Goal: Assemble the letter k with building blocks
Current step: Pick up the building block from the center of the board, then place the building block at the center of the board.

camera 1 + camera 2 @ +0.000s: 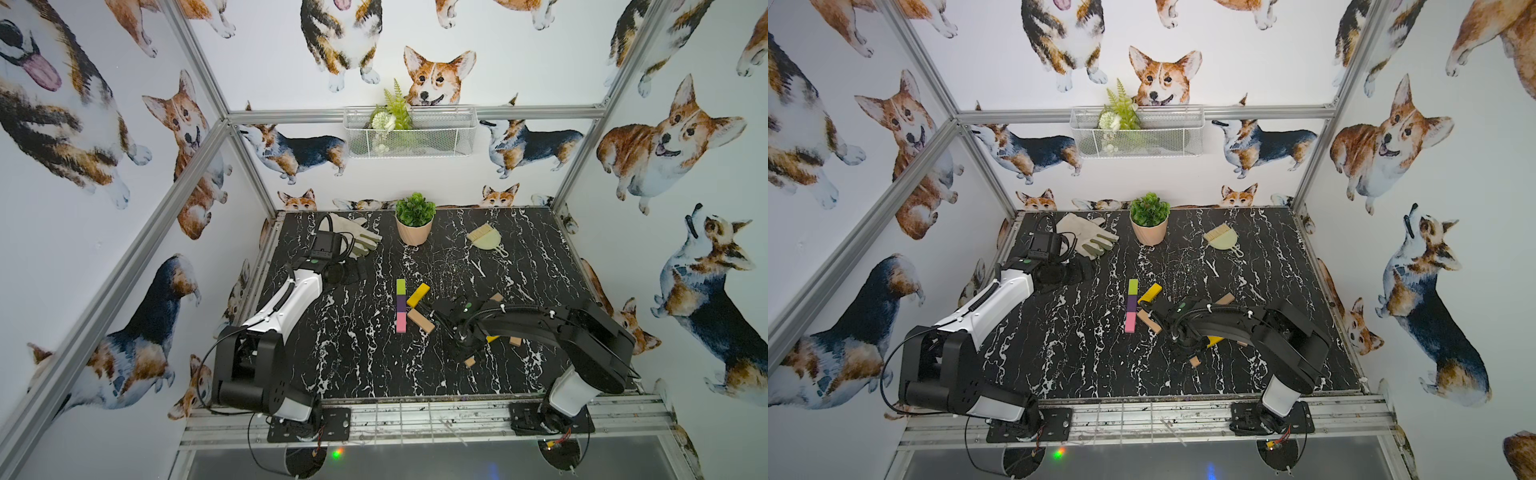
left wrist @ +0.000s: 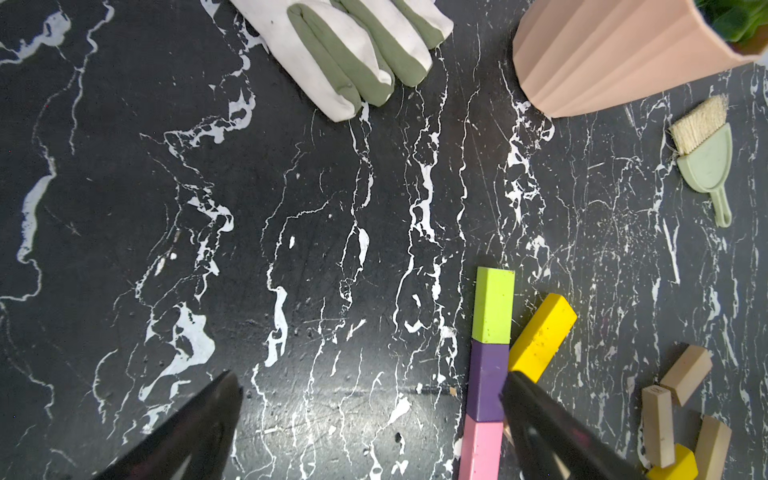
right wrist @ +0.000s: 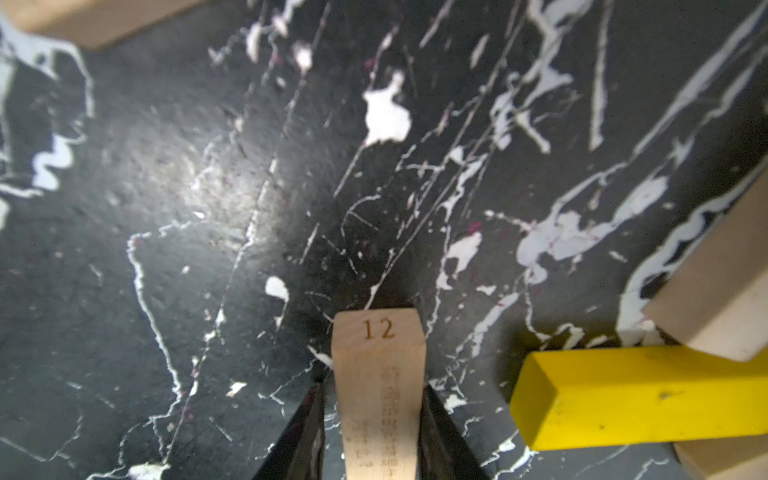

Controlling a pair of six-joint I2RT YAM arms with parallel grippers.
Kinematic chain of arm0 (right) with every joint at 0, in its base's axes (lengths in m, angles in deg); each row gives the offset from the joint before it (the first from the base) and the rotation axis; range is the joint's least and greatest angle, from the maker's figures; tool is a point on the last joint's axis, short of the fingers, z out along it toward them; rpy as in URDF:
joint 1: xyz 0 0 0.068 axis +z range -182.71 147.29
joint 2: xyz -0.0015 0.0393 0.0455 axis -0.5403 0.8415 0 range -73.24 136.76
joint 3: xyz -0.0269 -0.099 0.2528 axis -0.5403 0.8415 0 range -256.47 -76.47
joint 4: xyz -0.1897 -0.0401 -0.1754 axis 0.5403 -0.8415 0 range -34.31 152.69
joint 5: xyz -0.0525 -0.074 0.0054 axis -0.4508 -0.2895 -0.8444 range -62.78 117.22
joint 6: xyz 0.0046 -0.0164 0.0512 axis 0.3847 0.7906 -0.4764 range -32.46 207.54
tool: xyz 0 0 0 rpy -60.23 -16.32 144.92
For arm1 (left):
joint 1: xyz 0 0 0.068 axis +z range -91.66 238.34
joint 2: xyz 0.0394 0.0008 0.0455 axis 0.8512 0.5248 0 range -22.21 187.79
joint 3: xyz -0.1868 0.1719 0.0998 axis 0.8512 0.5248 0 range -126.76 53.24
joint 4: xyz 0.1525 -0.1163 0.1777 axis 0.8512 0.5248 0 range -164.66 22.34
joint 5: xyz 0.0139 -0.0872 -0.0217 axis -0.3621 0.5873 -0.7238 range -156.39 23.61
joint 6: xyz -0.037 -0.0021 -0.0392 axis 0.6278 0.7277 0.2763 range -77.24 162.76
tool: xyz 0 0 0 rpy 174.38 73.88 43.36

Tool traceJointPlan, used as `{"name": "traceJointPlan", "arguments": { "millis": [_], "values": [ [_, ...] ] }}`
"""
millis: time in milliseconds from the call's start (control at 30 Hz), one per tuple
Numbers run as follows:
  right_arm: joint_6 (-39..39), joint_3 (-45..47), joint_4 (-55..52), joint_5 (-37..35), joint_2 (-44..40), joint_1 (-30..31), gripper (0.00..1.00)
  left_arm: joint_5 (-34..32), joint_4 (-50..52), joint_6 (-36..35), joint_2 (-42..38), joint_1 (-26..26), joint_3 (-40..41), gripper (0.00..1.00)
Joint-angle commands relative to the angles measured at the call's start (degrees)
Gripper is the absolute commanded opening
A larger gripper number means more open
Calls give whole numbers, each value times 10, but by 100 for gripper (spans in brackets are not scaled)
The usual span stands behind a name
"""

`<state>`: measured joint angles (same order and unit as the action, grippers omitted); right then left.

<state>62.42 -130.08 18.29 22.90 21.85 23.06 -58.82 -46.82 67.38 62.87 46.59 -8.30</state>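
Though seemingly snug, tan block [image 3: 380,395] between right jaws.

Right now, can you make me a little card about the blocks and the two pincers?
Straight line: lime green block, purple block, pink block, end to end
Upper slant: yellow block, angled off the line's middle
Lower slant: plain tan block, angled beside the pink block
Right pincer: closed on the tan block marked 12
Left pincer: open, empty
Spare: second yellow block, beside the right pincer
Other stuff: glove, potted plant, brush with dustpan
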Motion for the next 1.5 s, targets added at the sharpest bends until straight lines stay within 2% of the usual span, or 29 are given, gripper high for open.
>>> {"name": "traceJointPlan", "arguments": {
  "millis": [0, 100, 267, 500, 633, 800, 1200, 1467],
  "values": [
    [0, 3, 0, -24, 5, 0, 31, -2, -3, -1, -1, -1, -3, 100],
    [1, -15, -9, -32, -7, 0, 22, -2, -4, 0, 0, -1, -3, 100],
    [-3, -82, -46, -66, -14, -11, 18, -1, -5, 0, 0, -1, -3, 100],
    [-20, -213, -61, -47, 4, -118, 20, 2, -5, 1, 5, -1, -3, 100],
    [1, -313, -86, -60, 58, -158, 19, 3, -7, 2, 8, -1, -3, 100],
    [20, -406, -123, -81, 153, -169, 20, 3, -7, 1, 10, -3, -3, 100],
    [-7, -442, -87, -33, 265, -185, 21, 3, -7, 1, 14, -8, -5, 100],
    [-21, -453, -83, -19, 290, -189, 22, -1, -4, -2, 13, -11, -5, 100]
  ]
}}
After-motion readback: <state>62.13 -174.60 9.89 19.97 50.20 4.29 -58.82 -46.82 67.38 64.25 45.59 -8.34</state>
